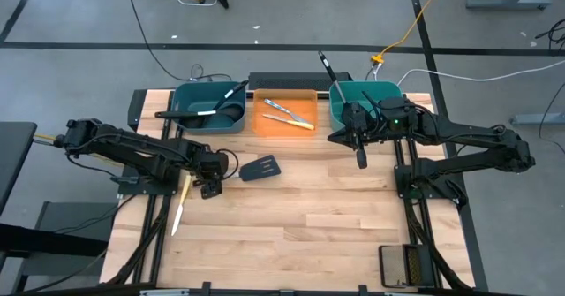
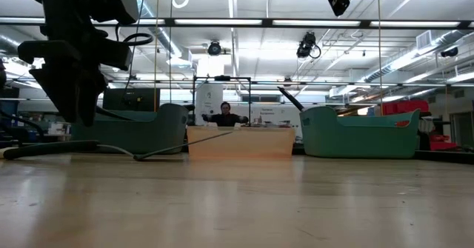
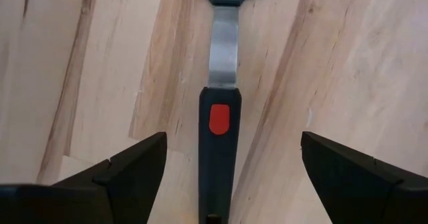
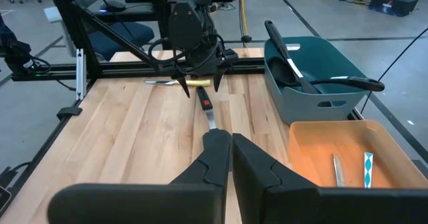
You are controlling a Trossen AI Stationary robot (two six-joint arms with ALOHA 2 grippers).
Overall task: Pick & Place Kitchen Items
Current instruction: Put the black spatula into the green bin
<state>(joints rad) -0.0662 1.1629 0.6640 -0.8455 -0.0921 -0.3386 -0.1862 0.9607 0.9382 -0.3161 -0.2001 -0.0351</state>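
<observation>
A black slotted spatula (image 1: 256,169) lies flat on the wooden table, with a red mark (image 3: 219,119) on its handle. My left gripper (image 3: 233,140) points down over that handle, open, one finger on each side and clear of it. A yellow-handled knife (image 1: 181,205) lies on the table beside the left arm. My right gripper (image 4: 224,144) hangs shut and holding nothing, high above the table (image 1: 360,159) in front of the right teal bin (image 1: 366,102). Black utensils lie in the left teal bin (image 1: 209,109), and two knives in the orange bin (image 1: 285,115).
The three bins stand in a row along the table's far edge. A black utensil handle (image 1: 327,66) sticks up out of the right teal bin. Bare wood stretches across the middle and near side of the table (image 1: 300,234). A person (image 2: 225,115) sits far behind the table.
</observation>
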